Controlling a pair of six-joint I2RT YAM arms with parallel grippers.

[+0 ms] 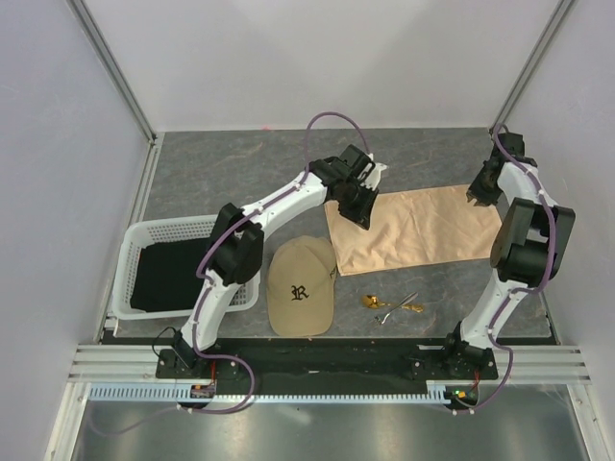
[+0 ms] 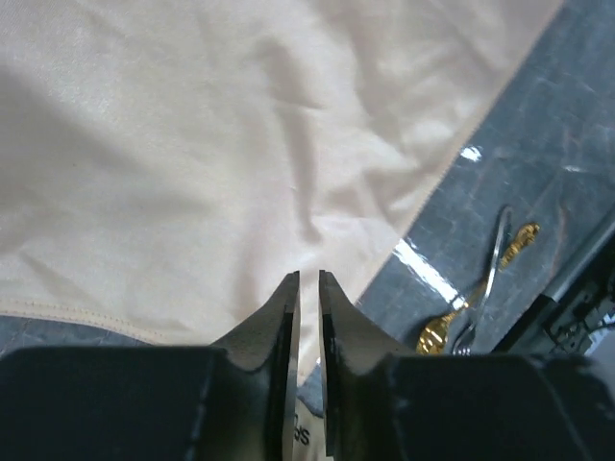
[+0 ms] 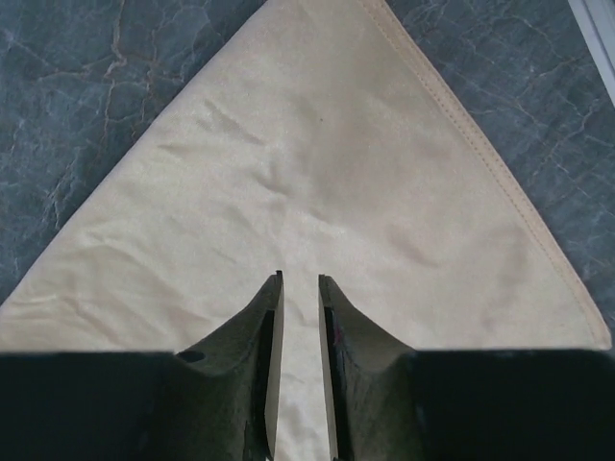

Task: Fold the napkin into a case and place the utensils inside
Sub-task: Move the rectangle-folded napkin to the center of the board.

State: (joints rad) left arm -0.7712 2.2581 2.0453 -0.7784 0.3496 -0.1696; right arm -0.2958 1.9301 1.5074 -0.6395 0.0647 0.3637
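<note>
Bases of both arms sit at the bottom edge of the top view, L arm on the left, R arm on the right. Just above them, lower centre, a tan cap [image 1: 301, 288] lies brim toward the bottom, w/ a dark letter on its front. To its right, lower centre-right, the utensils [image 1: 392, 304] lie in a loose crossed cluster on the grey marbled table [image 1: 240, 163]: 1 gold spoon [image 1: 371, 302] and silvery pcs, apart from the cap and from the cloth above them. At left a white basket [image 1: 130, 259] holds a black cloth [image 1: 163, 274], partly hidden behind the L arm.

Further up, centre to right, the napkin [image 1: 423, 226] lies flat as a wide peach-orange band, its left end just above and right of the cap's crown, w/ a few soft wrinkles.

Left gripper [image 1: 361, 213] points down over the napkin's left end. In the L wrist view its fingers [image 2: 283, 317] are nearly together w/ a thin slit between; cloth colour shows through the slit and nothing looks clamped. The utensils show at lower right of that view, off the napkin's hem.

Right gripper [image 1: 478, 195] is at the napkin's right end, near the upper right of the top view. In the R wrist view its fingers [image 3: 269, 317] are a little apart, over a stitched corner of the cloth, not clamped on anything I can see.
</note>
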